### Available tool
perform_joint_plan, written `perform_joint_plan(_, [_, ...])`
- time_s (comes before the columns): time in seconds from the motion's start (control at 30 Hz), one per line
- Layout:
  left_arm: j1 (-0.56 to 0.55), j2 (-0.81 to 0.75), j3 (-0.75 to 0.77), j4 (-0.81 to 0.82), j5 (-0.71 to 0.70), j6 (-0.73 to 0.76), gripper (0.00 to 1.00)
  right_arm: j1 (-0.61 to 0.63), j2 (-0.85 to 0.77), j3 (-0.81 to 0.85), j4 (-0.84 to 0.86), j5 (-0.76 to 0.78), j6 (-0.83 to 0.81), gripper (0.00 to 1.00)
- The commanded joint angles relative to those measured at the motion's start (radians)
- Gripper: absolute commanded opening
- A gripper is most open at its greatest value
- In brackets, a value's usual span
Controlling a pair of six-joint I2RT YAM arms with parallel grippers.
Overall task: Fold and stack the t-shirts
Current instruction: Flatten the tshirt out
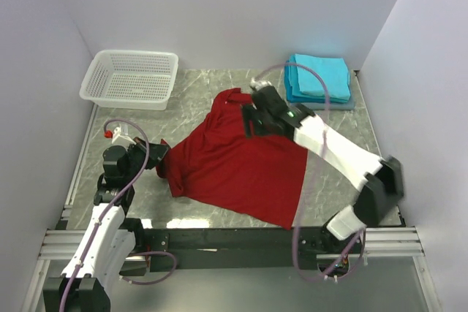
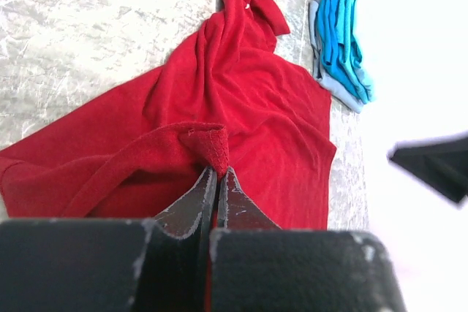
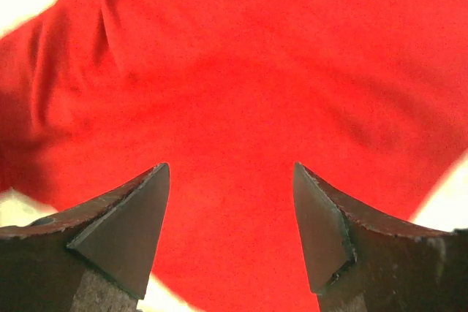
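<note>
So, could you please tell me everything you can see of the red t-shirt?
The red t-shirt is soft, plain cloth, lying crumpled and unfolded across the middle of the marbled table. The left tool is shut on a bunched edge at its left side; the right tool hangs open over its far end.

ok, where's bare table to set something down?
Free: far marble strip between white basket and turquoise stack, beyond the red t-shirt; near-left patch by its hem. Crowded: centre under the shirt, right side under the right arm.
</note>
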Motion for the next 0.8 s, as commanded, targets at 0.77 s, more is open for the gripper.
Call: perform_joint_plan(0.77, [-0.010,-0.025,0.025,-0.016,-0.103,-0.030,0.01,0.426,-0.299,-0.831,-0.135,-0.070,0.438,0.54])
